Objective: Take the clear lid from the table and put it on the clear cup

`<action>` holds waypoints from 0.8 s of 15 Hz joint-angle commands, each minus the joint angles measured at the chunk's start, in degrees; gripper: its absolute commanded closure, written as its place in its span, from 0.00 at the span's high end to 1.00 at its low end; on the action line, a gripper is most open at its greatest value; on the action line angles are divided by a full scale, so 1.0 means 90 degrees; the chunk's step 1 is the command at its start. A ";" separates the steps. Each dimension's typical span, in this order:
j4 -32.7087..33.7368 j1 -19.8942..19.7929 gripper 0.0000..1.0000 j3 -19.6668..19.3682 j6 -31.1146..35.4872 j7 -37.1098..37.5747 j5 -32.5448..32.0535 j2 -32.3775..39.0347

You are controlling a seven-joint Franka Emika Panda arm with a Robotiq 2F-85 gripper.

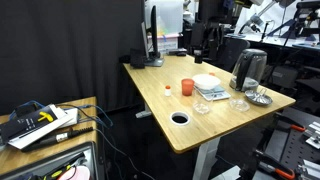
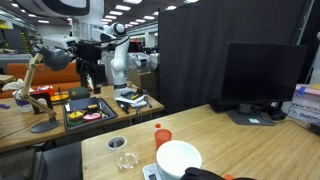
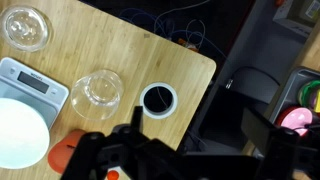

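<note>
Gripper [image 3: 180,158], bottom of frame, hung with jaws spread, empty; clear lid [image 3: 25,27] lay upper left, beyond clear cup [image 3: 97,92]. You were best advised to descend centred, pinching its rim lightly.

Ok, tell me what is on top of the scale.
A white bowl sits on the scale; its visible inside looks empty. The bowl covers the weighing platform, so anything beneath it cannot be seen.
</note>
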 commanded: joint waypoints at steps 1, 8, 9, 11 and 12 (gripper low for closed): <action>0.0006 -0.0005 1.00 0.0004 -0.0010 -0.0001 0.0000 0.0000; -0.0365 -0.0380 1.00 -0.0173 0.0064 0.0476 -0.0527 -0.0155; -0.0443 -0.0441 1.00 -0.0211 0.0101 0.0574 -0.0545 -0.0193; -0.0650 -0.0594 1.00 -0.0319 0.0197 0.0960 -0.0446 -0.0290; -0.0790 -0.0680 1.00 -0.0370 0.0245 0.1156 -0.0428 -0.0350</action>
